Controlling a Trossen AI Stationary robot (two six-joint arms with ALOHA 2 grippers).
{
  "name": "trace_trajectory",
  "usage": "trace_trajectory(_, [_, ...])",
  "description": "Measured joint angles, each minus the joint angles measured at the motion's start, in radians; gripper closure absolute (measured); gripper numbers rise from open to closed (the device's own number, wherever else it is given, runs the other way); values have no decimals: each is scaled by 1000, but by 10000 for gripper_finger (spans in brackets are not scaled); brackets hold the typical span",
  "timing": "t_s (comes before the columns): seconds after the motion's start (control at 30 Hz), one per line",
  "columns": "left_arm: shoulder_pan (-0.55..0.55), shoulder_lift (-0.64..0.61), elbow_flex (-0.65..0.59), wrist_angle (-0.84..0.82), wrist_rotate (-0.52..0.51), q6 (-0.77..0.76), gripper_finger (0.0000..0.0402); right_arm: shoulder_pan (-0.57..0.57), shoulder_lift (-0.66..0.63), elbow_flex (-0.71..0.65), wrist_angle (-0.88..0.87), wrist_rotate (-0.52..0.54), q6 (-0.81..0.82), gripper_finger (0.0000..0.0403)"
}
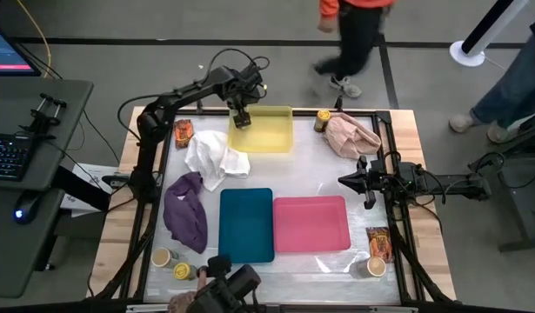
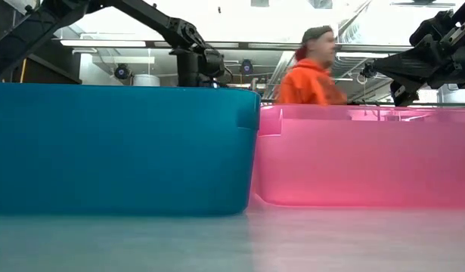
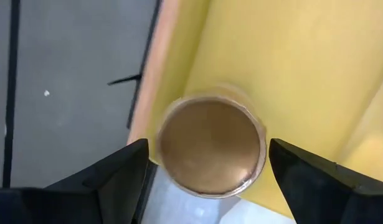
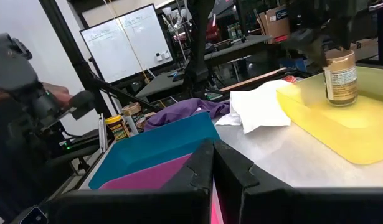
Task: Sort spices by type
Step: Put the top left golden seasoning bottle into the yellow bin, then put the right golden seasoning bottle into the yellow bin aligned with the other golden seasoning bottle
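A tan-lidded spice jar (image 3: 210, 146) stands upright on its base in the yellow tray (image 1: 267, 137), near the tray's far left corner; the right wrist view shows this jar (image 4: 340, 78) too. My left gripper (image 1: 241, 117) points down over it, open, one finger on either side of the lid with a gap showing. A yellow-lidded jar (image 1: 323, 119) stands at the far right, two jars (image 1: 171, 263) at the near left and one jar (image 1: 371, 267) at the near right. Orange-red packets lie at the far left (image 1: 183, 132) and near right (image 1: 378, 243). My right gripper (image 1: 345, 181) waits shut, level, at the right.
The teal tray (image 1: 246, 224) and pink tray (image 1: 310, 223) sit side by side in the near middle. A white cloth (image 1: 215, 156), a purple cloth (image 1: 186, 209) and a pink cloth (image 1: 352, 135) lie around them. A person in orange (image 2: 315, 75) walks past the far edge.
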Motion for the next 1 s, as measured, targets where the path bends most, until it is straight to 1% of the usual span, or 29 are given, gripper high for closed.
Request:
trace_trajectory(0.2, [27,0,89,-17,0,-15,82,0,0,0,0,0,0,399])
trace_trajectory(0.37, [40,0,170,-61,9,-91,82,0,0,0,0,0,0,399])
trace_trajectory(0.5, [39,0,210,-82,91,-140,82,0,0,0,0,0,0,399])
trace_trajectory(0.63, [30,0,215,-98,166,-185,82,0,0,0,0,0,0,399])
trace_trajectory(0.83, [1,-24,215,-137,345,-253,82,0,0,0,0,0,0,399])
trace_trajectory(0.93, [-18,-57,215,-123,431,-282,82,0,0,0,0,0,0,399])
trace_trajectory(1.0, [-38,-87,214,-79,483,-300,82,0,0,0,0,0,0,399])
